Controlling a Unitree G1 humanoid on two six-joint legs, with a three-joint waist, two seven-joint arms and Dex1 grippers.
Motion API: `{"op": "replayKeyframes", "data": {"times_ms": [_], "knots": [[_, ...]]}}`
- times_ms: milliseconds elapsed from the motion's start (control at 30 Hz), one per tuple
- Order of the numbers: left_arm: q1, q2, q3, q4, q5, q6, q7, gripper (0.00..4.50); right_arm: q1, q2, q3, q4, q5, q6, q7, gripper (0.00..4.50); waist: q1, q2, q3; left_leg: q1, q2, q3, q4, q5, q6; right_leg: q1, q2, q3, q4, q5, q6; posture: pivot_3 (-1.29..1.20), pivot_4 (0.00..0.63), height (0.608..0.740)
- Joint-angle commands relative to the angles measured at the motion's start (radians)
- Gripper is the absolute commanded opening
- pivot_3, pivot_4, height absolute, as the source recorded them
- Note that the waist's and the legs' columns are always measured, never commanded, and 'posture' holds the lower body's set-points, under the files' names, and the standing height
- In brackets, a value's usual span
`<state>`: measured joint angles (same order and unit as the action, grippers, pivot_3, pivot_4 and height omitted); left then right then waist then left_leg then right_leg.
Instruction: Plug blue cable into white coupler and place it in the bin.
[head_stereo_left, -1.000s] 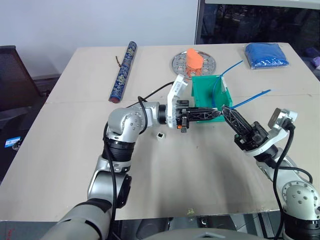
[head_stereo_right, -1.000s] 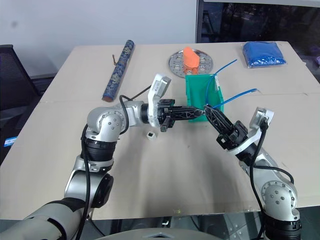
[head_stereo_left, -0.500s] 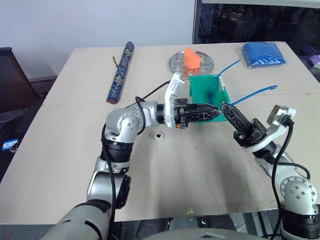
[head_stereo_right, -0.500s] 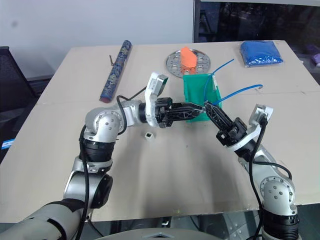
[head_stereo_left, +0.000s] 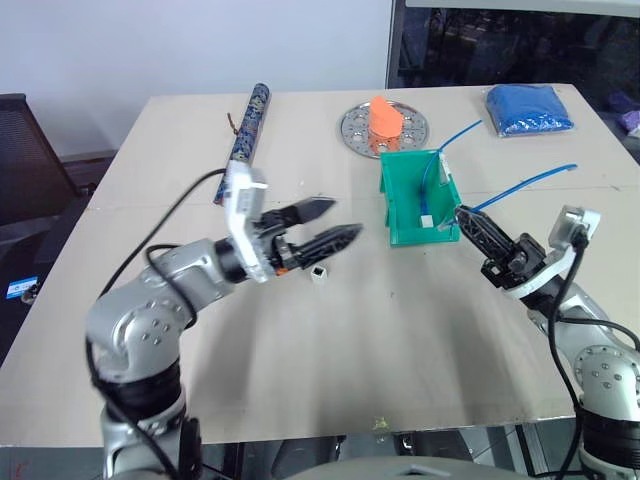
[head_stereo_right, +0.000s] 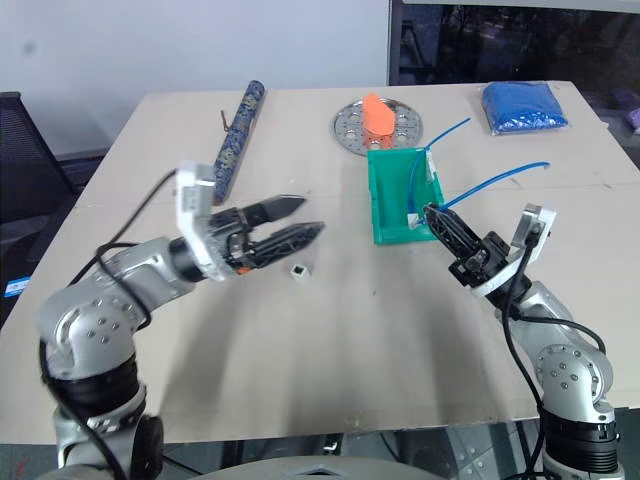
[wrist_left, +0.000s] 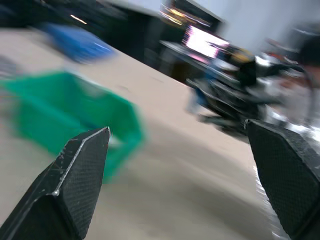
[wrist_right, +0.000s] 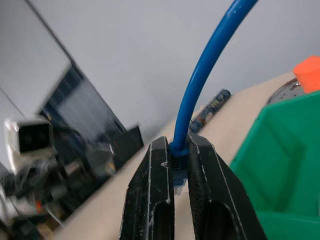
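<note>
L gripper (head_stereo_left: 334, 224) wide open, empty, above coupler (head_stereo_left: 319, 271) on table. R gripper (head_stereo_left: 463, 213) clamped on blue cable (head_stereo_left: 520, 187) near its plug, just beside bin (head_stereo_left: 404, 205).

blue cable (head_stereo_left: 520, 187) arching, white coupler (head_stereo_left: 319, 271) probably upright, bin (head_stereo_left: 400, 200)

You're in an office or lab: a plain beige table (head_stereo_left: 120, 330), a black office chair (head_stereo_left: 25, 150) at far left, a grey wall (head_stereo_left: 200, 40), and a lit monitor (wrist_left: 205, 42) nearby.
</note>
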<state>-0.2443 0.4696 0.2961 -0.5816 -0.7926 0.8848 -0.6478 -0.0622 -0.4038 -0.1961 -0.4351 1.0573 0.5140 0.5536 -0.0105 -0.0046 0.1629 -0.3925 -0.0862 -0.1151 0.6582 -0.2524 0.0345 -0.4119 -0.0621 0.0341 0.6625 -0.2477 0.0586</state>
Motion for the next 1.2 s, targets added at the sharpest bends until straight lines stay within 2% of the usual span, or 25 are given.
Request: {"op": "replayKeyframes", "data": {"times_ms": [33, 167, 267, 433, 800, 933, 967, 1033, 1100, 1133, 1200], "knots": [[0.153, -0.001, -0.035, -0.053, 0.191, -0.196, 0.059, 4.42, 0.007, -0.027, 0.018, -0.041, -0.073, -0.035, 0.056, 0.0, -0.001, 0.0, 0.0, 0.001, 0.0, 0.002, -0.002, 0.0, 0.0, 0.0, 0.0, 0.002, 0.0, 0.0, 0.0, 0.0, 0.15, 0.74], [0.29, -0.028, -0.192, -0.003, 0.394, -0.403, 0.091, 4.42, 0.008, -0.021, 0.038, -0.034, -0.105, -0.04, 0.08, 0.0, 0.017, -0.001, 0.0, 0.003, 0.0, 0.003, -0.004, -0.002, 0.003, 0.0, 0.0, 0.004, -0.001, 0.0, 0.0, 0.0, 0.15, 0.74], [0.336, -0.061, -0.262, 0.06, 0.492, -0.514, 0.127, 4.42, 0.02, -0.024, 0.053, -0.048, -0.138, -0.046, 0.097, 0.0, 0.026, -0.001, -0.001, 0.003, 0.0, 0.004, -0.004, -0.002, 0.004, 0.0, -0.001, 0.005, -0.002, 0.0, 0.0, 0.0, 0.15, 0.74], [0.366, -0.109, -0.334, 0.147, 0.583, -0.614, 0.174, 4.42, 0.054, -0.026, 0.051, -0.078, -0.155, -0.045, 0.097, 0.0, 0.026, -0.001, -0.001, 0.002, 0.0, 0.004, -0.004, -0.003, 0.004, 0.0, -0.001, 0.004, -0.002, 0.0, 0.0, 0.0, 0.15, 0.74], [0.287, -0.2, -0.431, 0.341, 0.693, -0.723, 0.227, 4.42, 0.093, -0.03, 0.026, -0.131, -0.148, -0.028, 0.053, 0.0, 0.025, -0.001, -0.001, 0.002, 0.0, 0.004, -0.004, -0.003, 0.004, 0.0, 0.0, 0.003, -0.002, 0.0, 0.0, 0.0, 0.15, 0.74], [0.29, -0.223, -0.431, 0.352, 0.693, -0.734, 0.235, 3.32, 0.093, -0.035, 0.024, -0.134, -0.149, -0.024, 0.047, 0.0, 0.024, -0.001, -0.001, 0.002, 0.0, 0.004, -0.004, -0.003, 0.004, 0.0, 0.0, 0.003, -0.002, 0.0, 0.0, 0.0, 0.15, 0.74], [0.29, -0.222, -0.43, 0.353, 0.693, -0.735, 0.232, 2.71, 0.088, -0.036, 0.025, -0.132, -0.15, -0.023, 0.046, 0.0, 0.024, -0.001, -0.001, 0.002, 0.0, 0.004, -0.004, -0.003, 0.004, 0.0, 0.0, 0.003, -0.002, 0.0, 0.0, 0.0, 0.15, 0.74], [0.295, -0.22, -0.43, 0.35, 0.692, -0.736, 0.226, 2.02, 0.083, -0.039, 0.028, -0.131, -0.155, -0.021, 0.044, 0.0, 0.024, -0.001, -0.001, 0.002, 0.001, 0.004, -0.004, -0.003, 0.004, 0.0, 0.0, 0.003, -0.002, 0.0, 0.0, 0.0, 0.15, 0.74], [0.298, -0.216, -0.429, 0.349, 0.688, -0.737, 0.218, 0.81, 0.076, -0.042, 0.032, -0.128, -0.165, -0.021, 0.042, 0.0, 0.024, -0.001, -0.001, 0.002, 0.001, 0.004, -0.004, -0.003, 0.004, 0.0, 0.0, 0.003, -0.002, 0.0, 0.0, 0.0, 0.15, 0.74], [0.292, -0.213, -0.427, 0.352, 0.682, -0.74, 0.208, 0.56, 0.071, -0.045, 0.036, -0.127, -0.172, -0.021, 0.041, 0.0, 0.024, -0.001, -0.001, 0.002, 0.001, 0.004, -0.004, -0.003, 0.004, 0.0, 0.0, 0.003, -0.002, 0.0, 0.0, 0.0, 0.15, 0.74], [0.261, -0.193, -0.424, 0.363, 0.652, -0.74, 0.154, 0.59, 0.055, -0.055, 0.053, -0.131, -0.196, -0.018, 0.04, 0.0, 0.024, -0.001, -0.001, 0.002, 0.001, 0.004, -0.004, -0.003, 0.004, 0.0, 0.0, 0.003, -0.002, 0.0, 0.0, 0.0, 0.15, 0.74]]}}
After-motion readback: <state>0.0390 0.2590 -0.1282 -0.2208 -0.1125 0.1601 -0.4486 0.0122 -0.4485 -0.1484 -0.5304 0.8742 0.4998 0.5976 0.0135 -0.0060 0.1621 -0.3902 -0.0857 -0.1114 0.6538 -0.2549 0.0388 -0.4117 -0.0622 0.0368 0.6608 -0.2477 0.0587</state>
